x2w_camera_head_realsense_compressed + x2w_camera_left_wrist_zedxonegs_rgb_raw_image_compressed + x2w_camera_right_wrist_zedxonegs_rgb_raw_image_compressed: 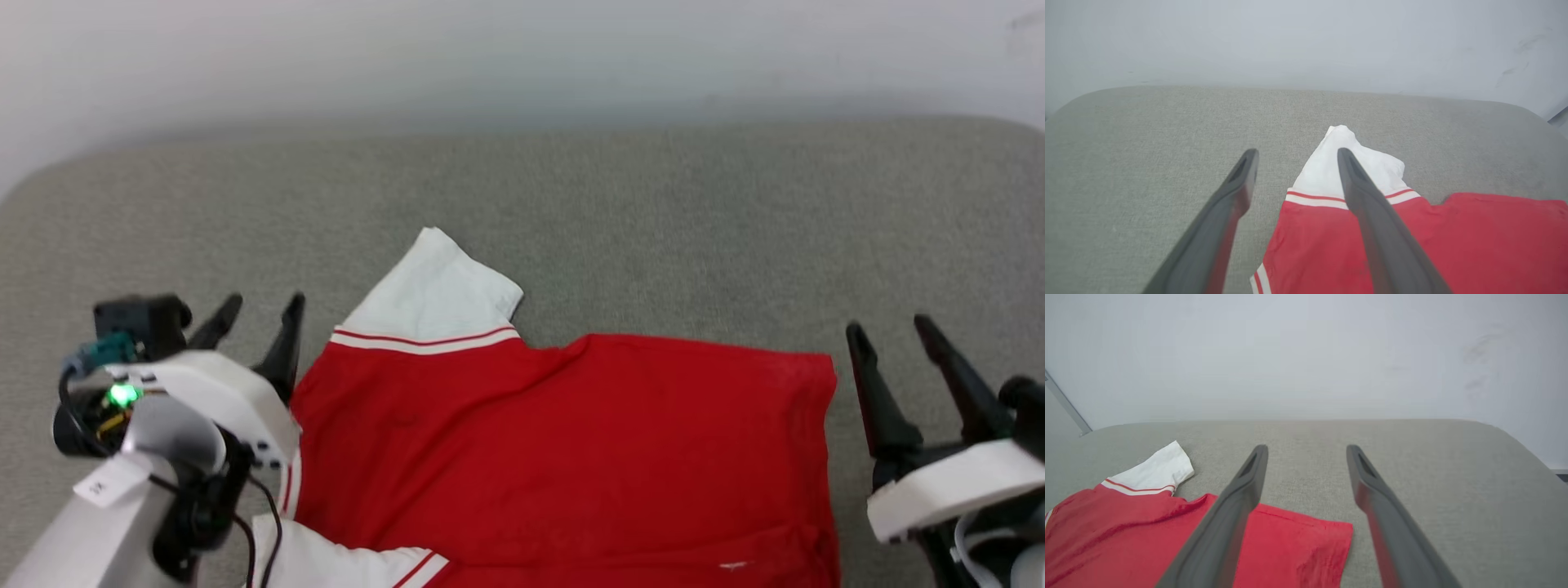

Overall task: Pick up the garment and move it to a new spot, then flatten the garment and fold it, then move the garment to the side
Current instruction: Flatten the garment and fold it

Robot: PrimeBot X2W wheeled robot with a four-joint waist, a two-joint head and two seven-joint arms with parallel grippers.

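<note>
Both pincers stand spread wide and hold nothing. The left gripper (268, 300) hangs at about 9 o'clock of the garment (571, 441), just beside its shoulder edge, and in its own wrist view one finger crosses in front of the cloth without clearly touching it. The right gripper (888, 325) sits at 3 o'clock, just off the hem (826, 408) and apart from it. Between them the red shirt lies sideways on the grey padded surface (653, 204), plain side up, with no lettering to be seen. Its upper sleeve (433, 286) points toward 11 o'clock, a little crumpled at the tip, and the lower sleeve (343, 563) runs out at 7 o'clock, where the head view cuts off the near part of the cloth. A pale wall (522, 57) stands behind at 12 o'clock. Judging by this, the shirt has been set down and is mostly flattened, with some creases across the body and a ridge of bunched cloth near the hem. No fold shows in the cloth, so the folding and the final move to the side appear to be left.
</note>
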